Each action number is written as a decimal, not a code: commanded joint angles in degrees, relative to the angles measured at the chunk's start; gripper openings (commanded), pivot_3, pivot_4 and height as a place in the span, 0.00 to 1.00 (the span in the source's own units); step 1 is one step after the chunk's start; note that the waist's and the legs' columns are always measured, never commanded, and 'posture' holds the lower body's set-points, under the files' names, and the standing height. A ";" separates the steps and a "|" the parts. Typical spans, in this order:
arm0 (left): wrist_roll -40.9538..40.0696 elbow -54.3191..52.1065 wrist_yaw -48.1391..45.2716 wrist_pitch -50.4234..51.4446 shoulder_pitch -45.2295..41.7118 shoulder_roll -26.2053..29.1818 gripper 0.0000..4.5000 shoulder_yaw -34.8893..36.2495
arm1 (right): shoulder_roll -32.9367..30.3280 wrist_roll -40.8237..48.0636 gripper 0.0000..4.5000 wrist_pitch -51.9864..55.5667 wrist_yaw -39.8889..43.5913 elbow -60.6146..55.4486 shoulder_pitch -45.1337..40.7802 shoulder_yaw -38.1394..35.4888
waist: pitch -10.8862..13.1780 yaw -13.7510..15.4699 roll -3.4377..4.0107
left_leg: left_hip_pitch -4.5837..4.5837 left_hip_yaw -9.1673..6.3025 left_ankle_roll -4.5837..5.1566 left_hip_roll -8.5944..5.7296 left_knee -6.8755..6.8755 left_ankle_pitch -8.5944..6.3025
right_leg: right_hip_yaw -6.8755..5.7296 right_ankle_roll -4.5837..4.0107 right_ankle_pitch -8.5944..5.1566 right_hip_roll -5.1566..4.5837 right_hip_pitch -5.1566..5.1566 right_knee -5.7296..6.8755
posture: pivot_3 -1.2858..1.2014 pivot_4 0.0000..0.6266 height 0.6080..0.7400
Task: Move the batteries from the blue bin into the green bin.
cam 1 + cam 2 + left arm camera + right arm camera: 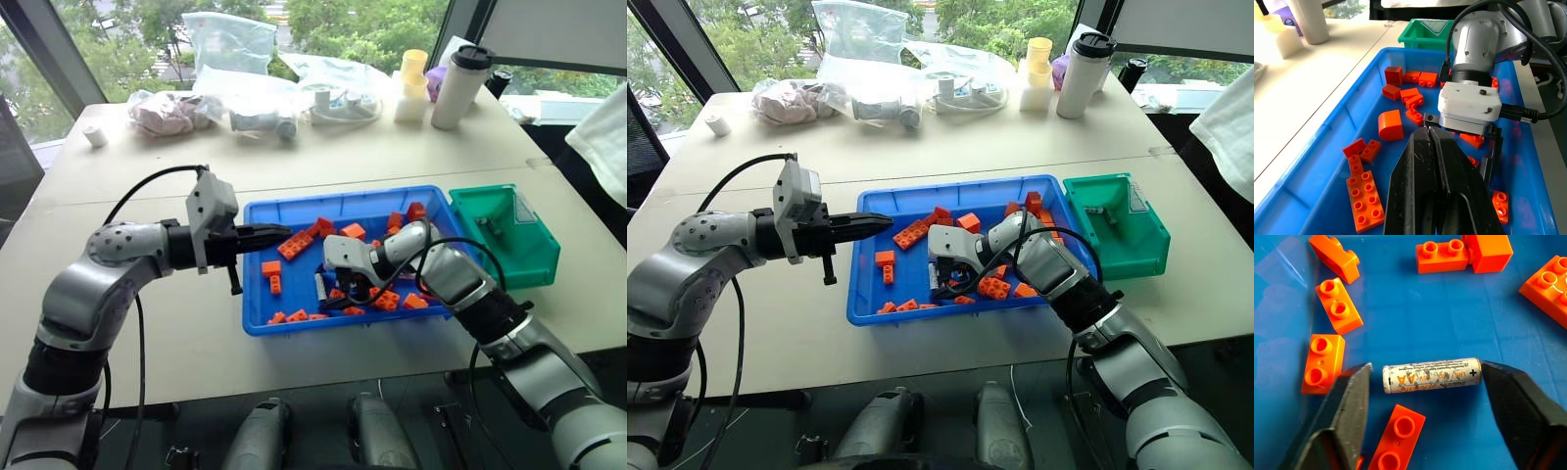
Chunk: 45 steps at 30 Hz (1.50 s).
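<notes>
Right hand [1425, 382] open, fingers bracketing battery [1431, 375] ends on blue bin [1415, 313] floor; left hand [1432, 147] closed.

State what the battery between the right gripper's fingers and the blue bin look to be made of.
Battery: likely metal under a pale, scuffed printed wrap; the lettering is worn. Blue bin: glossy moulded plastic, judging by its sheen and rounded rim.

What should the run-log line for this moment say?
phase: pick | right gripper: open, fingers either side of battery lying in blue bin, not gripped | left gripper: shut, over blue bin | green bin: right of blue bin
</notes>
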 commanded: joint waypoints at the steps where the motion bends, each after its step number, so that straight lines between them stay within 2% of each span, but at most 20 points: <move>1: -0.70 -1.69 0.37 -0.15 -0.36 -0.30 0.00 0.93 | 0.46 -0.41 0.49 -0.33 -0.35 -0.97 -0.48 -1.39 | 0.00 0.02 0.00 | 0.00 0.00 0.00 0.00 0.00 0.00 | 0.00 0.00 0.00 0.00 0.00 0.00 | 0.52 0.24 1.00; 4: -0.59 -1.74 0.55 -0.09 -0.37 -0.53 0.00 0.72 | -0.39 -0.16 0.49 0.21 -1.20 -3.26 -0.59 -3.26 | 0.00 0.03 0.00 | 0.00 0.00 0.00 0.00 0.00 0.00 | 0.00 0.00 0.00 0.00 0.00 0.00 | 0.52 0.24 1.00; 6: -0.57 -1.67 0.54 -0.08 -0.41 -0.69 0.00 0.58 | -1.38 1.70 0.49 2.73 -3.14 -6.41 -1.17 -7.85 | 0.00 0.03 0.01 | 0.00 0.00 0.00 0.00 0.00 0.00 | 0.00 0.00 0.00 0.00 0.00 0.00 | 0.52 0.24 1.00; 10: -0.78 -1.77 0.55 0.10 -0.24 -1.05 0.00 0.47 | -0.94 11.48 0.49 14.34 -10.85 -11.70 -2.08 -26.12 | 0.00 0.28 0.01 | -0.01 -0.02 0.00 -0.01 0.00 0.00 | 0.00 0.00 0.00 -0.01 -0.01 0.00 | 0.52 0.24 1.00; 11: -0.86 -1.93 0.52 0.17 0.01 -1.16 0.00 0.43 | -2.62 13.98 0.49 17.50 -12.35 -12.99 -1.31 -32.17 | 0.00 0.32 0.01 | -0.02 -0.03 0.00 -0.02 0.00 0.00 | 0.00 0.00 0.00 -0.03 0.00 0.00 | 0.52 0.24 1.00; 14: -0.92 -2.04 0.14 0.21 0.52 -1.36 0.00 0.05 | -7.95 17.23 0.49 23.15 -15.33 -15.21 1.24 -42.94 | 0.00 0.90 0.01 | -0.02 -0.05 0.00 -0.04 -0.02 0.00 | 0.00 0.00 0.00 -0.06 0.02 -0.04 | 0.52 0.24 1.00; 19: -0.91 -1.41 -0.57 0.01 -0.26 -1.92 0.00 -0.45 | -15.39 18.72 0.49 26.62 -19.31 -15.13 6.32 -51.77 | 0.00 1.15 0.02 | -0.01 0.04 0.02 -0.01 -0.08 -0.01 | 0.02 -0.01 0.00 -0.05 0.02 -0.08 | 0.52 0.24 1.00; 23: -0.25 -0.21 -1.27 -0.64 -1.54 -2.85 0.00 -1.72 | -20.09 18.15 0.49 27.19 -20.93 -15.54 13.94 -54.58 | -0.02 1.05 0.04 | 0.01 0.12 0.03 0.02 -0.06 -0.01 | 0.07 -0.01 0.00 -0.01 0.02 -0.04 | 0.52 0.24 1.00; 28: 0.73 0.93 -2.02 -1.39 -2.54 -3.56 0.00 -2.77 | -22.50 17.76 0.49 27.10 -22.98 -15.35 20.31 -54.82 | -0.02 0.75 0.04 | 0.02 0.16 0.03 0.02 -0.03 0.00 | 0.11 -0.01 0.00 -0.01 0.04 -0.02 | 0.52 0.24 1.00; 31: 0.86 1.21 -2.17 -1.36 -3.04 -3.92 0.00 -2.93 | -22.78 17.64 0.49 26.91 -24.90 -13.87 21.14 -55.21 | -0.02 0.50 0.05 | 0.02 0.17 0.03 0.01 -0.03 0.00 | 0.11 0.00 0.00 -0.02 0.04 -0.02 | 0.52 0.24 1.00; 32: 1.01 1.36 -2.29 -1.45 -3.17 -3.94 0.00 -2.99 | -22.75 17.86 0.72 26.99 -25.39 -13.48 21.00 -55.32 | -0.02 0.37 0.05 | 0.02 0.17 0.03 0.01 -0.02 -0.01 | 0.11 0.00 0.00 -0.02 0.05 -0.02 | 0.52 0.24 1.00; 35: 1.21 1.50 -2.49 -1.50 -3.33 -4.04 0.00 -3.02 | -23.13 18.62 0.99 26.99 -26.09 -13.35 20.45 -55.11 | -0.02 0.13 0.05 | 0.02 0.16 0.03 0.01 -0.03 -0.01 | 0.11 0.00 0.00 -0.01 0.05 -0.02 | 0.52 0.24 1.00; 39: 1.39 1.73 -2.71 -1.50 -3.45 -3.99 0.00 -2.91 | -22.94 20.37 0.99 27.73 -26.64 -15.01 17.59 -53.81 | -0.02 0.09 0.05 | 0.02 0.16 0.03 0.01 -0.03 0.00 | 0.12 0.00 0.00 -0.01 0.05 -0.02 | 0.52 0.24 1.00; 42: 1.37 1.75 -2.67 -1.39 -3.51 -3.97 0.00 -2.80 | -21.44 24.81 0.99 30.53 -25.01 -19.64 15.53 -51.61 | -0.02 0.10 0.05 | 0.02 0.15 0.03 0.02 -0.03 -0.01 | 0.11 0.00 0.00 0.00 0.05 -0.02 | 0.52 0.24 1.00; 45: 1.47 1.86 -2.72 -1.40 -3.57 -3.88 0.00 -2.84 | -18.04 30.21 0.99 33.75 -23.42 -26.75 14.32 -45.73 | -0.02 0.00 0.03 | 0.02 0.11 0.03 0.03 -0.05 -0.01 | 0.09 0.00 0.00 0.01 0.05 -0.03 | 0.52 0.24 1.00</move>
